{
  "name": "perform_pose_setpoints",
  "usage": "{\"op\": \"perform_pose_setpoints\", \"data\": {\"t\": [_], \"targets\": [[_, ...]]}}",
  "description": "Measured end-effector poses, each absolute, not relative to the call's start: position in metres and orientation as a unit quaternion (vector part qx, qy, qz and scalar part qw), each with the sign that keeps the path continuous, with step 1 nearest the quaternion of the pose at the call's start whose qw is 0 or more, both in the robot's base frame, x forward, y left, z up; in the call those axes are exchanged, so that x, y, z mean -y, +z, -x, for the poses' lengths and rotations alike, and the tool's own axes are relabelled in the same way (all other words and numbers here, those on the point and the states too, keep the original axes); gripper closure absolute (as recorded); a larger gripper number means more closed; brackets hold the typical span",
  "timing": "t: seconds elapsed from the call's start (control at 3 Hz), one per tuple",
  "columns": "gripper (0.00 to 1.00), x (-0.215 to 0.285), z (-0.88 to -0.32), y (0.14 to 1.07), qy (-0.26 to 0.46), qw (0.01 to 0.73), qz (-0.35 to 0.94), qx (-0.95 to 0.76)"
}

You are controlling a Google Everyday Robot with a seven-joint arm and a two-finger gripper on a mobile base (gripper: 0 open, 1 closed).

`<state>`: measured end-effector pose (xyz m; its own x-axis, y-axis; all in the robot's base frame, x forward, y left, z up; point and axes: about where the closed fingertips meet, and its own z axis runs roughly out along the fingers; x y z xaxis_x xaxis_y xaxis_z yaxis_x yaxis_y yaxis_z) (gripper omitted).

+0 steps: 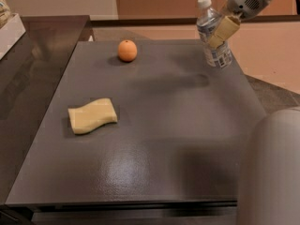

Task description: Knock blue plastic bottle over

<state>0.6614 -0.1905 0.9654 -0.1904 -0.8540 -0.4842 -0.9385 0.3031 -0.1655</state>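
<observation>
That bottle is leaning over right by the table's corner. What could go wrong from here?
The blue plastic bottle, tilted with the gripper against it, stands near the table's far right edge. Once down, it might roll off onto the floor. It leans left, toward the orange, so a rolling bottle could also bump that.

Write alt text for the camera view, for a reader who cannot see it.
A robot arm's claw is against the side of a small plastic water bottle, which tilts with its white cap to the left, near the far right corner of a dark grey table. An orange sits farther left, and a yellow sponge lies nearer on the left.
</observation>
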Motion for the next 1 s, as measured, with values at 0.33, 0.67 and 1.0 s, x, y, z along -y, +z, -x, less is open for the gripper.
{"op": "perform_pose_setpoints", "data": {"t": [0.33,0.67,1.0], "targets": [[1.0,0.184,-0.655,0.961,0.055,0.207,0.615,-0.759],[1.0,0.179,-0.652,0.948,0.027,0.165,0.637,-0.752],[1.0,0.174,-0.643,0.924,0.005,0.118,0.654,-0.747]]}}
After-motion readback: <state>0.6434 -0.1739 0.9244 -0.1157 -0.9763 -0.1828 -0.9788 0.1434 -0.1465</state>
